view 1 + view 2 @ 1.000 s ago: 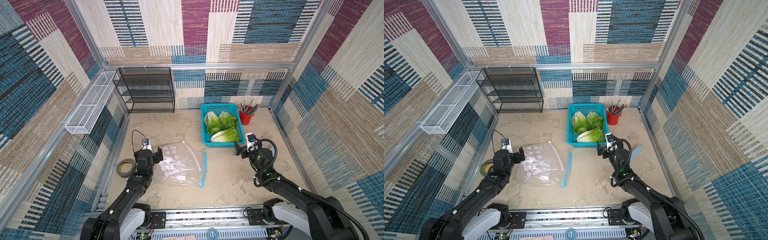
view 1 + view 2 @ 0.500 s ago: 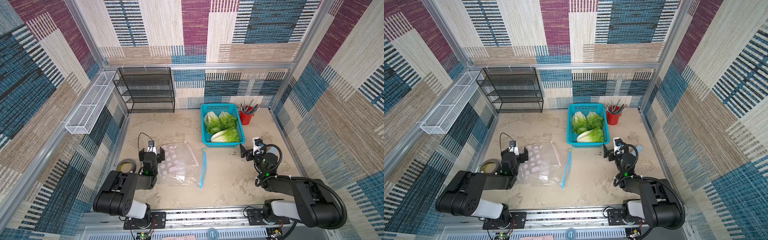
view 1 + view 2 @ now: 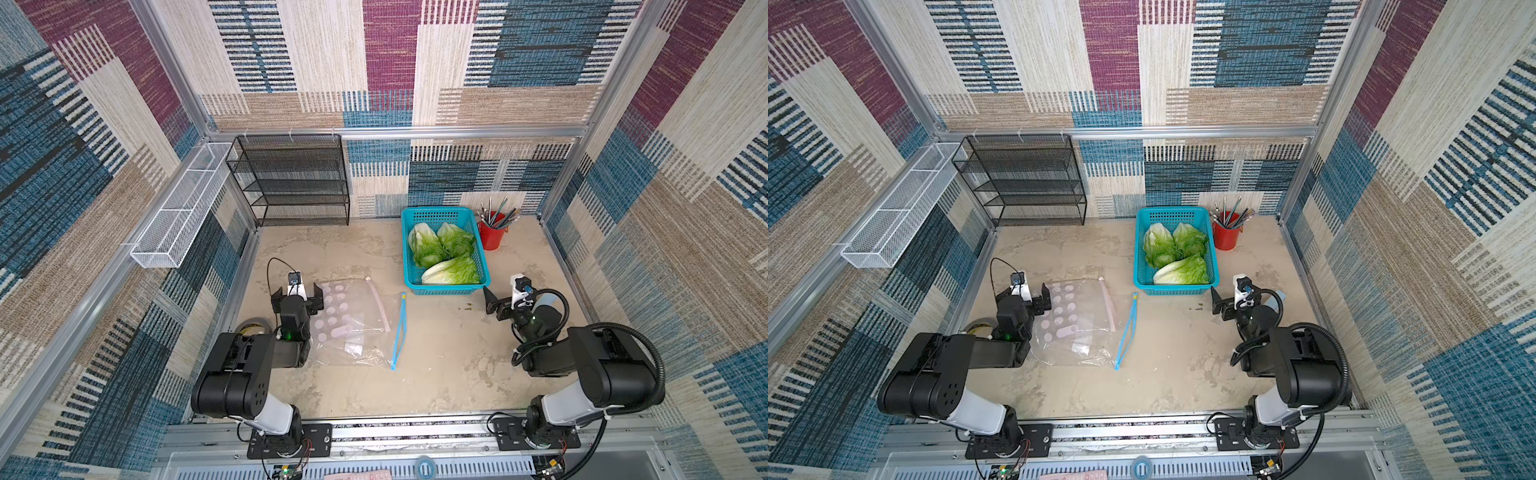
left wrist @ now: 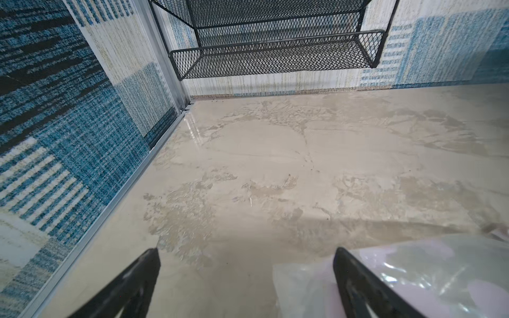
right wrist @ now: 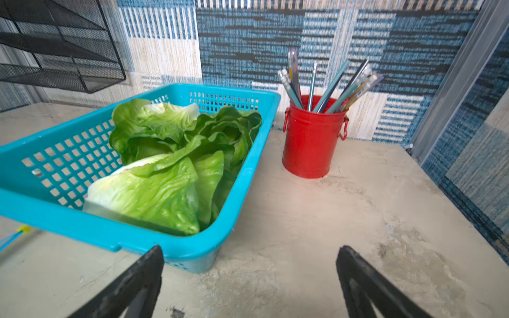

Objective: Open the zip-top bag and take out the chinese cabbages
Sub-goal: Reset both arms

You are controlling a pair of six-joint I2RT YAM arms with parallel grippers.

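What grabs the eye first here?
Three green cabbages fill a teal basket at the far right of the table, with a red cup of pencils beside it. A clear bag lies flat by the left gripper, nothing green inside. That gripper and the right gripper are open and empty.

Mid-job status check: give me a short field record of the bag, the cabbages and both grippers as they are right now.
bag: zip-top bag lies flat on the table, mouth looks open, nothing green inside
cabbages: three chinese cabbages, all in the teal basket
left gripper: left gripper open, empty, at the bag's edge
right gripper: right gripper open, empty, near the basket's corner
task state: not done yet
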